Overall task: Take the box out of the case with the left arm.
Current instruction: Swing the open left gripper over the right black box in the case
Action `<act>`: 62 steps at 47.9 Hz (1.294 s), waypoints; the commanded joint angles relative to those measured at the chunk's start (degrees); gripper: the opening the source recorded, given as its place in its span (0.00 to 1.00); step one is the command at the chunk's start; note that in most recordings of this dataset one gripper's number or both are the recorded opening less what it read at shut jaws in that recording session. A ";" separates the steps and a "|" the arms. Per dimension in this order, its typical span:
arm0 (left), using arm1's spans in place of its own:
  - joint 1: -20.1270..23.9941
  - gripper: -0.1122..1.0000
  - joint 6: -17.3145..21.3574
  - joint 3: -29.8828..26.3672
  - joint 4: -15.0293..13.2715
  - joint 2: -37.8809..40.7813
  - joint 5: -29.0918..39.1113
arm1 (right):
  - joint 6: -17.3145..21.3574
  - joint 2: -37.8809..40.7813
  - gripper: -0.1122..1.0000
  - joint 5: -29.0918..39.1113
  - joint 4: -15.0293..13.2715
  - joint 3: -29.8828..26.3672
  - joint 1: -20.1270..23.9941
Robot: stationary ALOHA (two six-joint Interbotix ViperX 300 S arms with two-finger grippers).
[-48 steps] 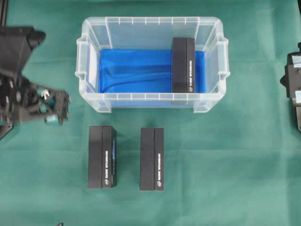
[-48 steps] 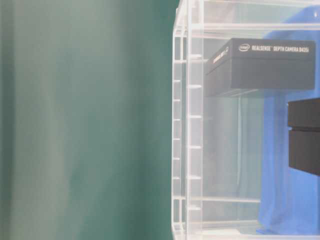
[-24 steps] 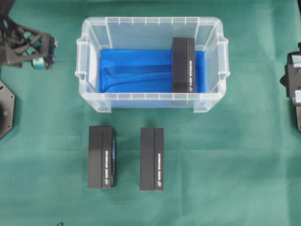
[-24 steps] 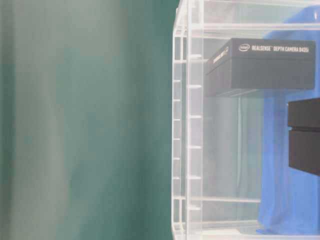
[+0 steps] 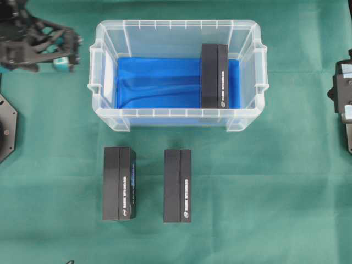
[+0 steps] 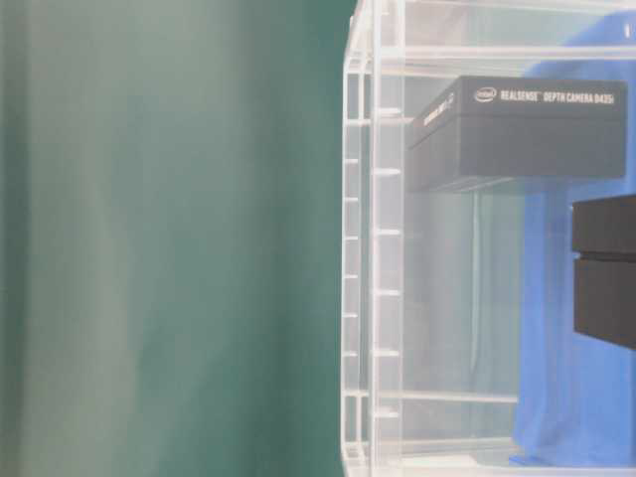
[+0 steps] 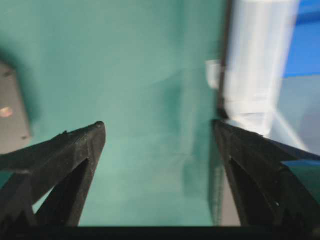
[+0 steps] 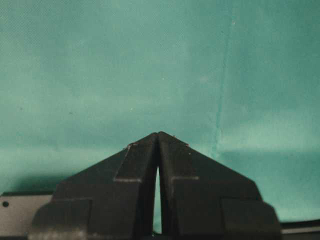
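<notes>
The box (image 5: 214,76) stood inside the case (image 5: 110,118), against its right end on the blue lining (image 5: 159,82), near the desk's (image 5: 264,209) far edge. The left gripper (image 5: 69,52), fingers spread wide and empty, hung just outside the case's left wall; the right gripper (image 8: 158,135) was pinched together. Reaching across, a finger might catch the rim, or the box's smooth sides might slip. Its side read "REALSENSE DEPTH CAMERA D435". Two other boxes (image 5: 119,183) lay toward the near edge.

Black boxes: three. One box (image 5: 214,76) is in the case (image 5: 177,119). Two boxes (image 5: 119,183) (image 5: 177,185) lie lower centre.
</notes>
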 commanded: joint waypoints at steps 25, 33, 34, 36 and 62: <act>-5.62 0.93 -2.20 -33.13 -1.58 25.14 3.16 | -0.09 0.09 0.16 -0.09 -0.09 -1.14 -0.18; -6.50 0.93 -2.37 -39.99 -1.58 30.41 3.16 | -0.18 0.09 0.16 -0.09 -0.09 -1.14 -0.18; -6.50 0.93 -2.37 -40.69 -1.58 30.94 3.25 | -0.18 0.09 0.17 -0.18 -0.09 -1.14 -0.18; -6.77 0.93 -2.37 -42.19 -1.58 32.17 3.25 | -0.18 0.09 0.17 -0.18 -0.18 -1.14 -0.18; -7.73 0.93 0.35 -54.93 -0.88 45.26 2.90 | -0.09 0.09 0.17 -0.09 0.18 -1.23 -0.18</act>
